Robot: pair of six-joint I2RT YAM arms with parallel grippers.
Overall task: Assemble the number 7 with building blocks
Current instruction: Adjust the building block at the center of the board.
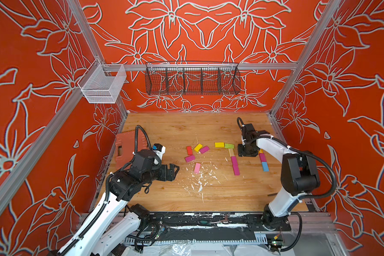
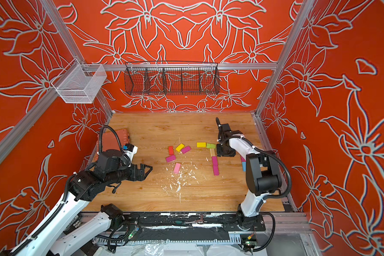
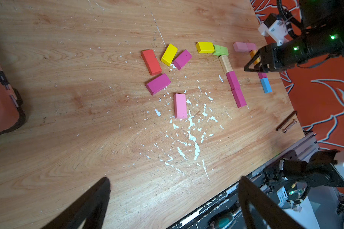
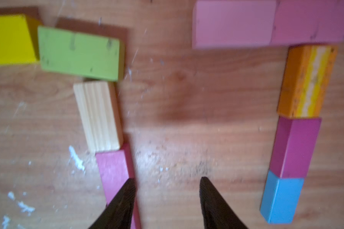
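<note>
A number 7 lies on the table: yellow block (image 1: 219, 144), green block (image 1: 229, 145), then a stem of a wood block (image 1: 231, 152) and two magenta blocks (image 1: 235, 165). To its right lies a similar figure of pink bars (image 4: 266, 23), an orange block (image 4: 306, 81), a magenta block (image 4: 294, 146) and a blue block (image 1: 265, 166). My right gripper (image 4: 167, 179) hovers open and empty between the two stems, one finger (image 4: 125, 198) over the magenta stem. Loose blocks (image 1: 195, 155) lie left of centre. My left gripper (image 3: 173, 178) is wide open, raised at the left, holding nothing.
A red-brown tool case (image 1: 126, 146) sits at the table's left edge behind my left arm. White flecks (image 1: 200, 179) mark the wood. Two thin rods (image 3: 286, 123) lie near the right front edge. A black wire basket (image 1: 192, 81) and a white one (image 1: 102, 85) hang above.
</note>
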